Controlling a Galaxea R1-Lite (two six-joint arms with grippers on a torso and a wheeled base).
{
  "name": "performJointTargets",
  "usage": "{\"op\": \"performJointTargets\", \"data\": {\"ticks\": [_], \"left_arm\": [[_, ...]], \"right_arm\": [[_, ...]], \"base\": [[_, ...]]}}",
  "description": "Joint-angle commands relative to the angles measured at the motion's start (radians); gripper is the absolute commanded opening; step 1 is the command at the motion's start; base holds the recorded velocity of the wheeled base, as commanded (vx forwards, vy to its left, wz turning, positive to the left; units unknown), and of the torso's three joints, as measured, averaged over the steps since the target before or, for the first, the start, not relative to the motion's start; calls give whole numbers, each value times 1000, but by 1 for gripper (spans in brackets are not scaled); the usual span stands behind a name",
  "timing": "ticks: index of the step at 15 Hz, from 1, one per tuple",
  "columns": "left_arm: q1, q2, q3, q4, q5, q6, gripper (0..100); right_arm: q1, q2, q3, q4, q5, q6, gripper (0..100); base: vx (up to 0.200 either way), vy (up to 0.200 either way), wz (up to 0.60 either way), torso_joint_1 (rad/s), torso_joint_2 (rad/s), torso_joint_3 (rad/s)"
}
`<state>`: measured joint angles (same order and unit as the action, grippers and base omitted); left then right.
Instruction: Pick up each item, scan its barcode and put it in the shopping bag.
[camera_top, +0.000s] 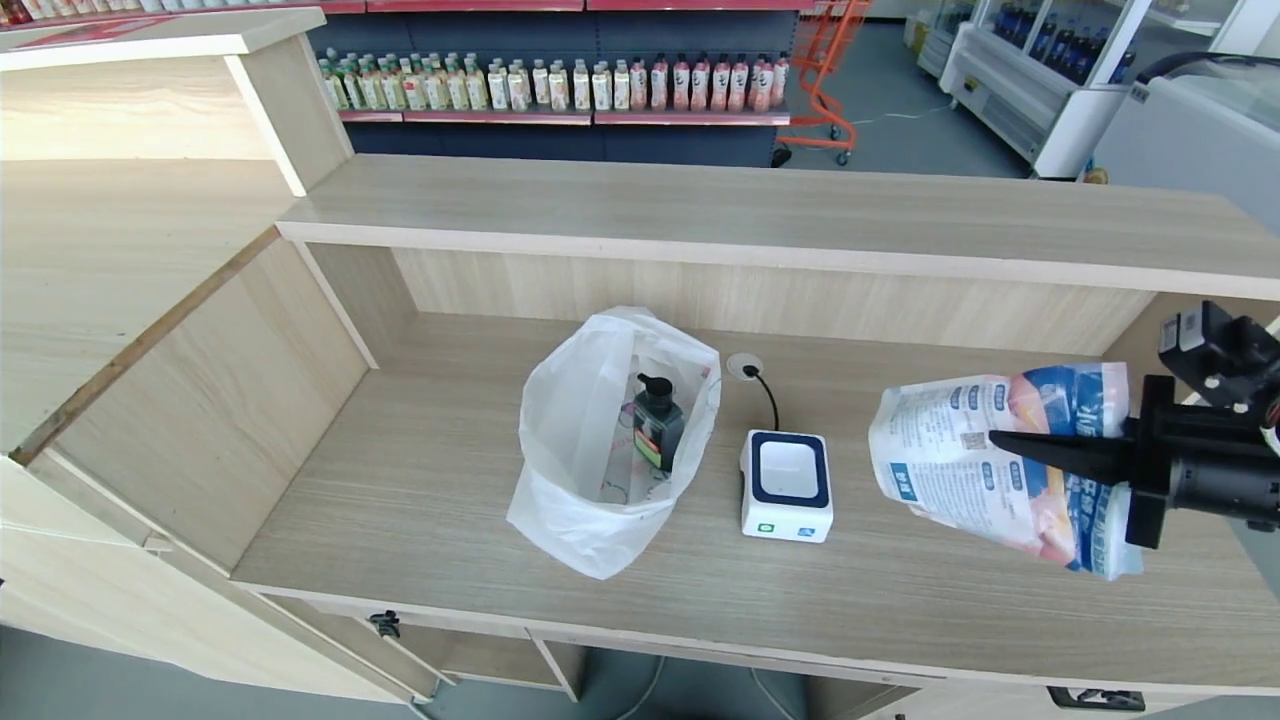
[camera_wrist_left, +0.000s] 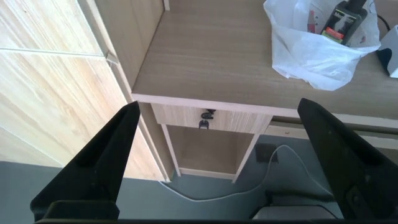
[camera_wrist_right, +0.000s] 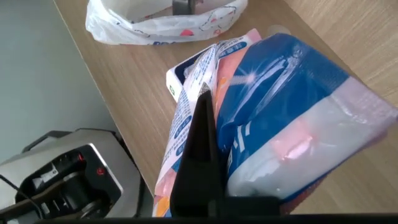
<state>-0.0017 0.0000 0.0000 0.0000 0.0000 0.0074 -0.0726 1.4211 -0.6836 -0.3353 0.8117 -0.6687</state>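
Observation:
A blue, white and pink refill pouch (camera_top: 1000, 465) hangs above the counter's right side, just right of the scanner, and my right gripper (camera_top: 1025, 450) is shut on it. One black finger (camera_wrist_right: 200, 143) lies across the pouch (camera_wrist_right: 273, 112); the other is hidden behind it. The white barcode scanner (camera_top: 787, 485) sits mid-counter. Left of it stands the open white shopping bag (camera_top: 600, 460) with a dark pump bottle (camera_top: 657, 420) inside. My left gripper (camera_wrist_left: 217, 155) is open and holds nothing, above and in front of the counter's front edge, with the bag (camera_wrist_left: 317, 50) beyond it.
The wooden counter (camera_top: 420, 500) has a raised ledge (camera_top: 760, 215) at the back and a side wall (camera_top: 210, 420) on the left. A black cable (camera_top: 770, 395) runs from the scanner to a hole. A locked drawer front (camera_wrist_left: 207, 117) sits under the edge.

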Motion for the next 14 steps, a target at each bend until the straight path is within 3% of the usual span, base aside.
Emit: {"op": "performJointTargets", "data": {"ticks": [1, 3, 7, 10, 14], "left_arm": [[0, 2, 0, 0, 0, 0, 100], [0, 0, 0, 0, 0, -3, 100], [0, 0, 0, 0, 0, -3, 100], [0, 0, 0, 0, 0, -3, 100], [0, 0, 0, 0, 0, -3, 100]], "right_arm": [[0, 101, -25, -7, -8, -58, 0], [13, 153, -47, -7, -9, -114, 0], [85, 185, -59, -10, -6, -118, 0], [125, 277, -93, -140, -34, -170, 0], [169, 322, -91, -163, -37, -216, 0]], "base": [[200, 0, 0, 17, -2, -7], [200, 0, 0, 0, -7, 5], [0, 0, 0, 0, 0, 0], [0, 0, 0, 0, 0, 0], [0, 0, 0, 0, 0, 0]]}}
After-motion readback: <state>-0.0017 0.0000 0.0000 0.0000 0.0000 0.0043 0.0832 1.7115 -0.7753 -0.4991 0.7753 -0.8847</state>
